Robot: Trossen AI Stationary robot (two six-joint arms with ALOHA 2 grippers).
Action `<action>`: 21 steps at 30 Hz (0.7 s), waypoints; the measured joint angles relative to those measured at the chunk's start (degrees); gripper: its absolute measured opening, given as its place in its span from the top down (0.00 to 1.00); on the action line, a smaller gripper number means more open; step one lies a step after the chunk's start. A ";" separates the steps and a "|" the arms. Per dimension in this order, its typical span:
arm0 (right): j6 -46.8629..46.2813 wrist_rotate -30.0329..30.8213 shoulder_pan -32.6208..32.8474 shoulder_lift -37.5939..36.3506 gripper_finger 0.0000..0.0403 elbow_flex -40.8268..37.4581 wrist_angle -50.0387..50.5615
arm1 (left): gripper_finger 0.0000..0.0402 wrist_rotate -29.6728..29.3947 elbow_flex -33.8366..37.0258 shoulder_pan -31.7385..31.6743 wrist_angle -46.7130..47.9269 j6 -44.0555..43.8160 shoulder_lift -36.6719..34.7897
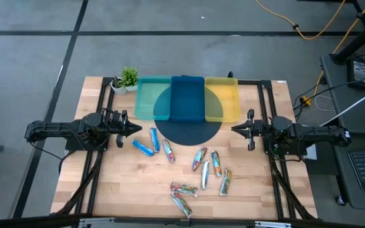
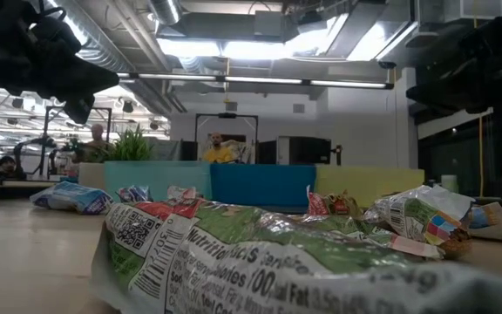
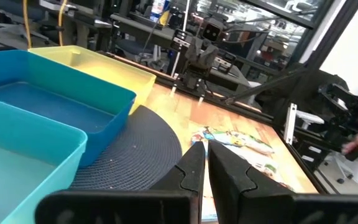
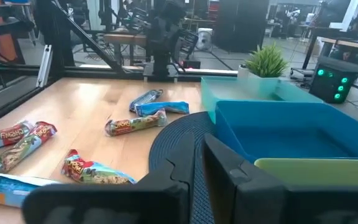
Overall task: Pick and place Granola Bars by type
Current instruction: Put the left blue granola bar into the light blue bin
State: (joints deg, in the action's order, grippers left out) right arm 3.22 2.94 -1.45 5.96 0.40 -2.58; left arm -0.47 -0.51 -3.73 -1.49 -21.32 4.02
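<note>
Across the lower middle of the high view, the granola bars (image 1: 201,166) lie loose on a pale wooden table (image 1: 75,190), shiny crinkled wrappers catching light. Two blue ones (image 1: 143,147) sit left of centre, long axes running up-down or slanting. Silver and multicoloured ones cluster to the right, mostly near upright in the frame; two more (image 1: 182,189) lie at the bottom, slanted. Above them, a dark round textured mat (image 1: 189,132) lies under three smooth rectangular plastic trays side by side: teal tray (image 1: 152,96), blue tray (image 1: 187,95), yellow tray (image 1: 222,95). A small green potted plant (image 1: 126,79) stands at the upper left. The left gripper (image 1: 135,128) and right gripper (image 1: 234,128) face each other across the mat, each with fingers pressed together, holding nothing. Grey floor surrounds the table; the low view shows a workshop with ceiling lights and people far back.
</note>
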 joint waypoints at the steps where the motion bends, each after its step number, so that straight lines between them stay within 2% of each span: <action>1: -0.01 0.00 0.00 0.00 0.92 -0.02 -0.86 | 0.96 -0.05 0.01 0.00 0.02 0.00 0.00; 4: -2.90 -0.24 0.00 -0.02 0.92 -0.02 -3.07 | 0.96 -0.96 0.00 -0.02 -0.01 0.54 0.02; 6: -5.95 -0.31 0.01 0.04 0.92 -0.02 -4.68 | 0.96 -4.34 0.01 -0.17 0.00 1.55 0.02; 10: -13.75 3.47 0.02 0.15 0.92 -0.02 -9.69 | 0.96 -9.28 -0.01 -0.17 -0.73 0.31 0.02; 12: -14.71 4.04 0.02 0.11 0.92 -0.02 -12.25 | 0.96 -10.23 0.02 -0.17 -1.16 -0.50 0.02; 16: -16.21 4.87 0.01 1.00 0.92 1.61 -13.19 | 0.96 -8.35 0.00 -0.13 -3.30 -0.55 0.02; 21: -15.79 4.98 0.02 7.70 0.92 10.15 -9.09 | 0.96 -2.76 -0.87 -0.13 -5.01 1.21 0.02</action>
State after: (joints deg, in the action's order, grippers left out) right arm -12.57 7.92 -1.43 13.65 10.55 -11.67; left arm -3.22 -1.38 -3.86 -6.50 -20.11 4.03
